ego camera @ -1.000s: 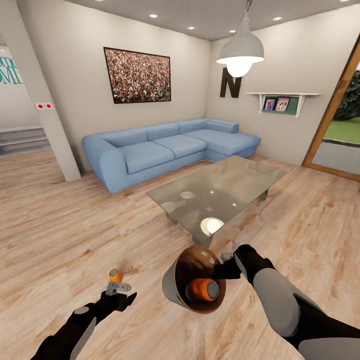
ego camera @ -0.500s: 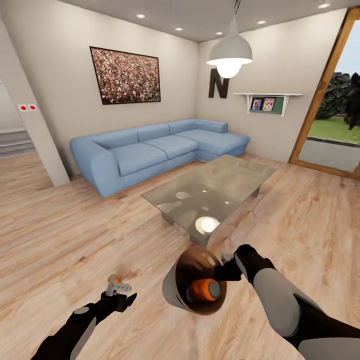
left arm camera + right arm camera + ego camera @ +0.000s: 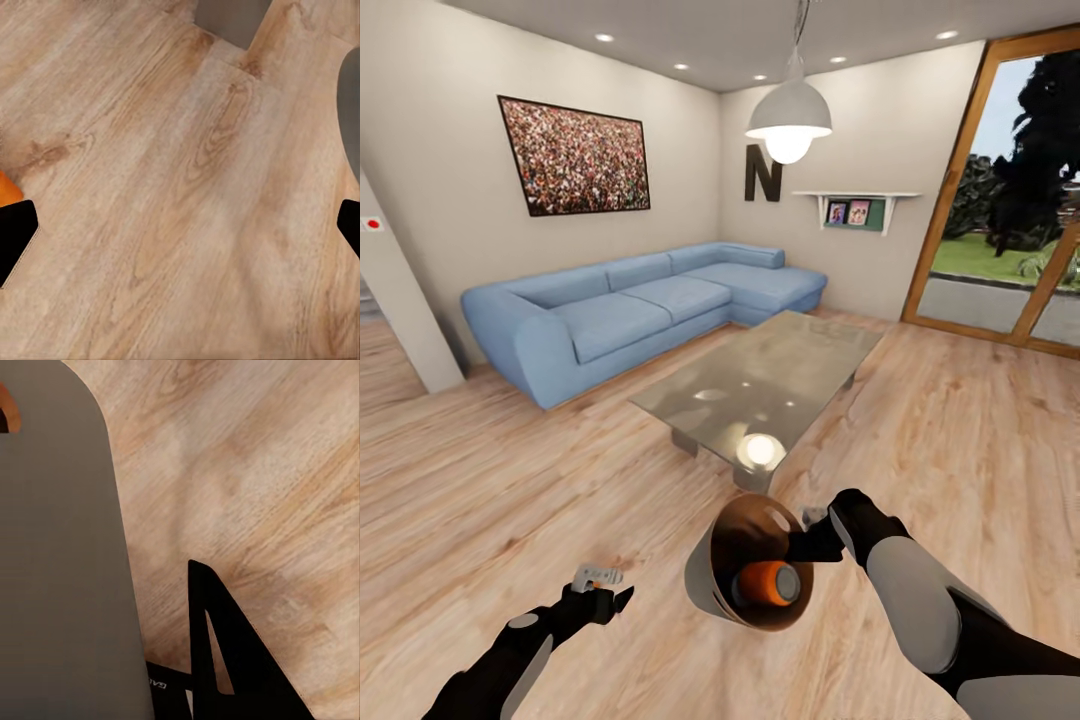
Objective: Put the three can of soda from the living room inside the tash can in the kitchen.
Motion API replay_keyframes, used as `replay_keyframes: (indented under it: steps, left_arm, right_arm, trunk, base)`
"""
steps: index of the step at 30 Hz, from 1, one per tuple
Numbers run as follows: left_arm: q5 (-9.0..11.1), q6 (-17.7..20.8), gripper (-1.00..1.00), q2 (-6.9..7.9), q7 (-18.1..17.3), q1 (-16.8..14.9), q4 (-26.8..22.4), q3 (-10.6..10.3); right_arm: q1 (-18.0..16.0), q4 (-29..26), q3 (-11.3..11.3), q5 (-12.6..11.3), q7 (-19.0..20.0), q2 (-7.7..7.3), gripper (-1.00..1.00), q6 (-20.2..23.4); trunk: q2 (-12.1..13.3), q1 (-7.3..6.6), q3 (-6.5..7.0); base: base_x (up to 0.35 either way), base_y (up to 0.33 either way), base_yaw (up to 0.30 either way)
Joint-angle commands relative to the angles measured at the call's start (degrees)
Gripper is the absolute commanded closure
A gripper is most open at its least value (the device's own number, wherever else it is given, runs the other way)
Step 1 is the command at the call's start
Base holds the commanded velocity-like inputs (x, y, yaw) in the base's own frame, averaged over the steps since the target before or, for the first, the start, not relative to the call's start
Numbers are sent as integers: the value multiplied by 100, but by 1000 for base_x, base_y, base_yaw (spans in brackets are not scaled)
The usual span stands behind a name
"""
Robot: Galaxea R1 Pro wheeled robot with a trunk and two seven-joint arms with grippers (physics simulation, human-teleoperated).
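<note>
My right gripper (image 3: 812, 541) is shut on the rim of the tash can (image 3: 712, 580), which it holds tilted above the floor with its glossy brown inside facing me. One orange can of soda (image 3: 765, 583) lies inside it. In the right wrist view the bin's grey wall (image 3: 60, 585) stands beside a black finger (image 3: 225, 660). My left gripper (image 3: 598, 592) hangs open low over the plank floor. An orange sliver (image 3: 6, 187) of a second can sits just outside one fingertip (image 3: 15, 240) in the left wrist view. The blue can is out of view.
I am in the living room. A glass-topped low table (image 3: 770, 370) stands just ahead of the bin, with the blue corner sofa (image 3: 620, 310) behind it. A pendant lamp (image 3: 790, 110) hangs over the table. Glass doors (image 3: 1000, 250) are at the right and a wall pillar (image 3: 400, 300) at the left.
The camera has turned right, so the room has slid left in the picture. The orange can on the floor has dropped out of the head view behind my left gripper. Both arms keep their pose.
</note>
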Motion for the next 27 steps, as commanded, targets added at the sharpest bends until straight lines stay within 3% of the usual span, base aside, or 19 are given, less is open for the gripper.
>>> replay_keyframes:
  steps: [1, 27]
  left_arm:
    - [-1, 0, -100, 1, 0, -1, 1, 0]
    - [-12, 2, -100, -7, 0, -7, 1, 0]
  right_arm:
    - [0, 2, -43, -153, 0, 5, 100, 34]
    - [-2, 2, -35, -149, 0, 12, 100, 34]
  trunk:
    - [0, 0, 7]
    - [0, 0, 170]
  base:
    - [0, 319, -207]
    - [0, 319, -202]
